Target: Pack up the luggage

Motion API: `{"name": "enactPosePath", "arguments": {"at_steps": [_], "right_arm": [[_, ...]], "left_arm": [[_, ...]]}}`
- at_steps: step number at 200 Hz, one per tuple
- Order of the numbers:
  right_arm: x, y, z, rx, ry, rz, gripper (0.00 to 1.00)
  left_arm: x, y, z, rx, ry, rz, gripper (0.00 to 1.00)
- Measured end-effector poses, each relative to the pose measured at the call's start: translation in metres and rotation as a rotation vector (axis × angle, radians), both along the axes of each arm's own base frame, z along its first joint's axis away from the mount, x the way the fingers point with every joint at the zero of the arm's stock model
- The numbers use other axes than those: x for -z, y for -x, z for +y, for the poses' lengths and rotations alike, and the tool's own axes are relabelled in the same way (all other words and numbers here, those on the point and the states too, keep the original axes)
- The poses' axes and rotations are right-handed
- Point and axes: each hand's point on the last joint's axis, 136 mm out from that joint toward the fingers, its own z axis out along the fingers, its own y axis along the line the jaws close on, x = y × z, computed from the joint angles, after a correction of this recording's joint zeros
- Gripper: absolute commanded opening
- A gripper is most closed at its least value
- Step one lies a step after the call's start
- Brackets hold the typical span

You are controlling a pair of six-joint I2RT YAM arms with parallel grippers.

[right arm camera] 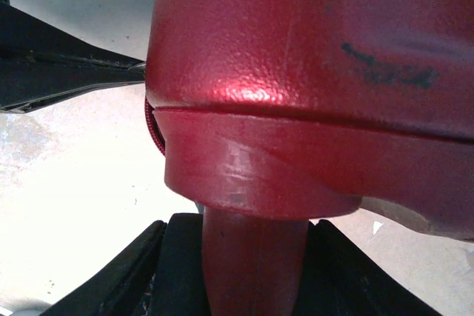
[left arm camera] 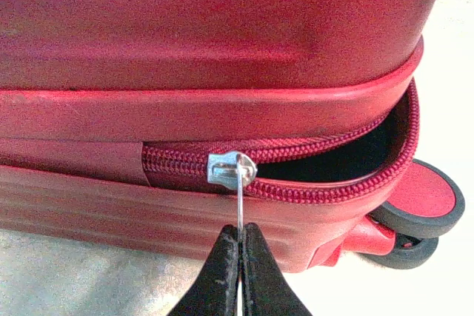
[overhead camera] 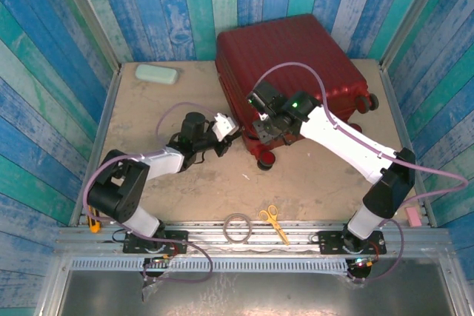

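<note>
We see the left gripper (left arm camera: 239,237) pinched shut on the zipper pull (left arm camera: 240,201) of the red luggage (overhead camera: 296,57), while the right gripper (right arm camera: 244,238) clamps its corner.

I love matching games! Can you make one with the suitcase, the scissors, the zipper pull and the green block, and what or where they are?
1 luggage
2 scissors
3 zipper pull
4 green block

A pinched by left gripper
B red, partly unzipped
C yellow handles
D far back left

Pairs: 1-B, 2-C, 3-A, 4-D
</note>
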Motion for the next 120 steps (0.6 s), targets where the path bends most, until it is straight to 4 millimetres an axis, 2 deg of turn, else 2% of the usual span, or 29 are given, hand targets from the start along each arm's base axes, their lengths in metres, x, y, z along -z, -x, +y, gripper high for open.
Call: {"name": "enactPosePath", "arguments": {"at_steps": [32, 55, 98, 120], "right_arm": [[0.001, 0.004, -0.001, -0.011, -0.001, 0.019, 0.01], [-0.001, 0.004, 0.002, -0.014, -0.022, 0.031, 0.00], [0.001, 0.008, 0.014, -0.014, -0.072, 0.080, 0.00], [0.000, 0.011, 0.023, -0.009, -0.113, 0.112, 0.01]], "left_arm": [[-0.001, 0.009, -0.004, -0.016, -0.018, 0.021, 0.00], [-0.003, 0.026, -0.005, -0.025, -0.015, 0.034, 0.00], [-0.020, 0.051, 0.007, -0.084, 0.054, -0.002, 0.00], [-0.026, 0.062, 0.005, -0.087, 0.070, -0.028, 0.00]]}}
